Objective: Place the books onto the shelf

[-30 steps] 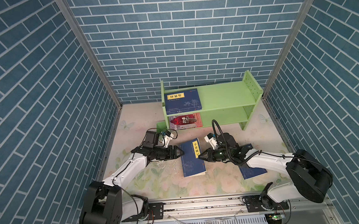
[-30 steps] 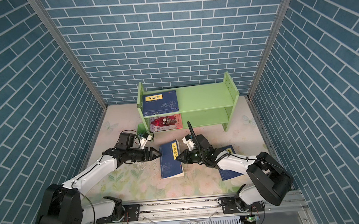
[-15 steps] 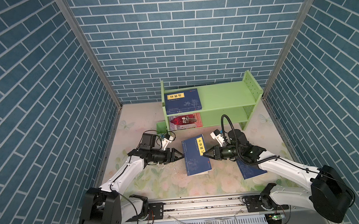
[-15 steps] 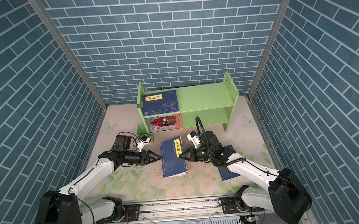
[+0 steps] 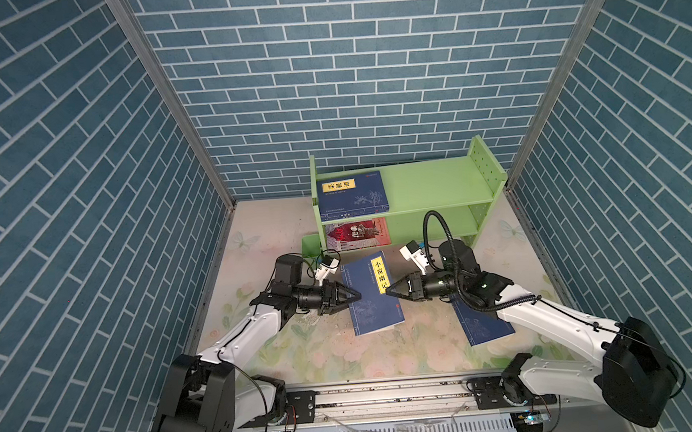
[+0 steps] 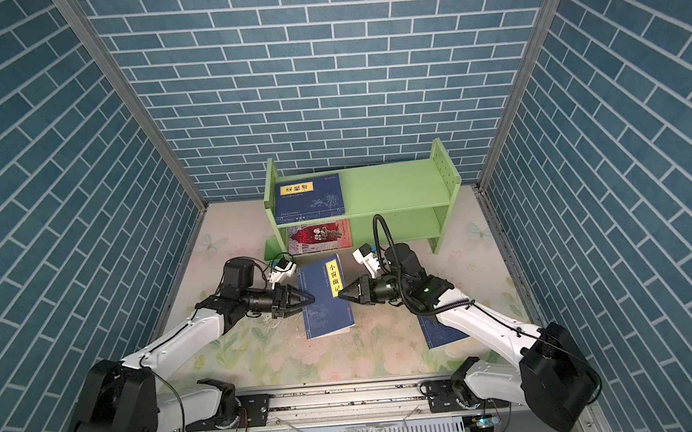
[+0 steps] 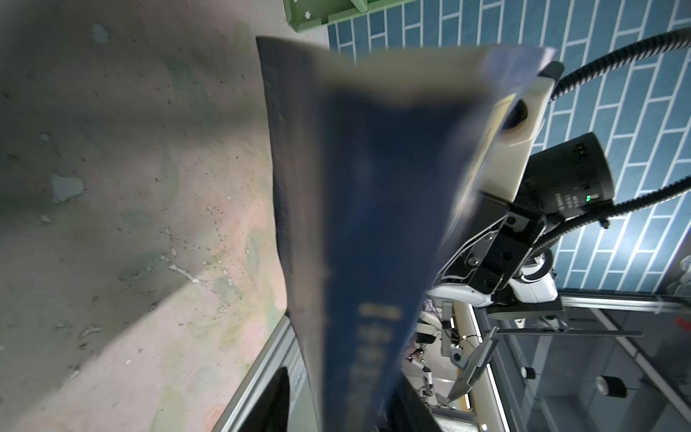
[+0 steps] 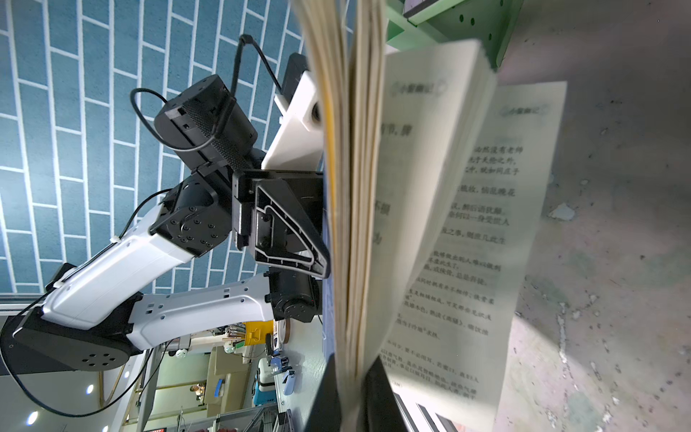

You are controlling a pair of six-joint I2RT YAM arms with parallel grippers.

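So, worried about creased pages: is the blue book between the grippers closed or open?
Partly open: the right wrist view shows the blue book with printed pages fanned away from the rest.

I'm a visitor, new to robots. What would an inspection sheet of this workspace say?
Surface: floral mat, scuffed.
Job's things: green shelf holds a top blue book and a red book below; raised blue book between the claws; fourth book flat on the mat under the right arm.
Clutter: nothing seen.
Claws: right claw shut on the raised blue book's pages; left claw at its spine, grip unclear.
Cables: black hose arches over the right arm.
Surroundings: blue brick-pattern walls.
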